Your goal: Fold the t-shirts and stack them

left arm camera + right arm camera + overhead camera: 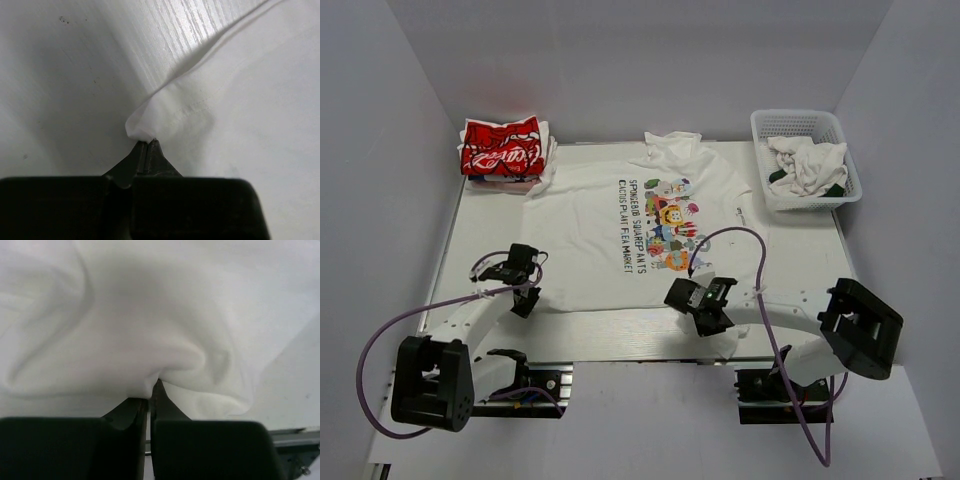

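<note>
Top external view: white t-shirt (650,225) spread flat in the centre of the table (485,235), collar toward the right of the frame, print and dark lettering face up, running sideways. Its lower side lies short of the bottom edge of the table. Red t-shirt (500,147), folded, white script up, sits on top of a folded pile (542,160) in the upper left corner, well apart from the white one. White basket (805,125) in the upper right corner, with crumpled cloth (807,165) inside, mostly white with a bit of dark green. Left gripper (527,298) is at lower left, on the lower left corner of the white t-shirt. Right gripper (712,320) is at lower centre-right, on the lower right edge. Finger gap of either is too small to read from here.

Left wrist view: left gripper (148,144) at bottom centre, fingers pressed together, pinching a small nub of the white t-shirt (240,100) by its hemmed corner. The cloth fans out to the right and upper right; stitching line visible near the pinch. Bare table (75,75) fills the left side.

Right wrist view: right gripper (151,389) at bottom centre, fingers nearly together with only a thin slit, clamped on a bunched fold of the white t-shirt (150,315). Cloth is puckered around the pinch and fills most of the frame. A strip of table (300,385) shows at lower right, with its metal edge at the corner.
</note>
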`<action>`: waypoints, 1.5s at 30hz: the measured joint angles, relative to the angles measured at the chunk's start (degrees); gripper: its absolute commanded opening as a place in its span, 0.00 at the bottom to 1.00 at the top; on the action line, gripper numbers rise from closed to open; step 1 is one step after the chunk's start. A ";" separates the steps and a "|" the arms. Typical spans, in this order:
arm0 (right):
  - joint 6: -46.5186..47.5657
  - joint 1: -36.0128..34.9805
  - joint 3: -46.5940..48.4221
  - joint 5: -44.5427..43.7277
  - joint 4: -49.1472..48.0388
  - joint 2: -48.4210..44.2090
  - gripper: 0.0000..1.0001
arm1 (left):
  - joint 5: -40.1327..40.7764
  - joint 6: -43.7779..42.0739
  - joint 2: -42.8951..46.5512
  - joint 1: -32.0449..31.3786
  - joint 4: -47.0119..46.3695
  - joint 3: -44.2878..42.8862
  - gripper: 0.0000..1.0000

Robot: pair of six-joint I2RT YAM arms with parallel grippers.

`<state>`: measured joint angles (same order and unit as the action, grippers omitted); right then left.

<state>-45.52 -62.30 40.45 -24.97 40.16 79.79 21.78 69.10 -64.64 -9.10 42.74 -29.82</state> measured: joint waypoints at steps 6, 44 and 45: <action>0.00 0.39 5.66 -6.95 8.70 2.38 0.00 | -0.13 -1.42 1.05 0.00 1.11 -2.32 0.00; 58.88 33.14 74.47 -7.72 -16.52 53.07 0.90 | 0.15 -16.70 -42.14 10.80 -5.88 -47.23 1.00; 58.21 33.27 74.90 -7.85 -16.37 53.35 0.90 | -0.39 -17.40 -42.45 10.99 -5.99 -47.87 1.00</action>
<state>12.69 -29.04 115.35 -32.82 23.79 133.14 21.39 51.70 -107.09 1.89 36.75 -77.69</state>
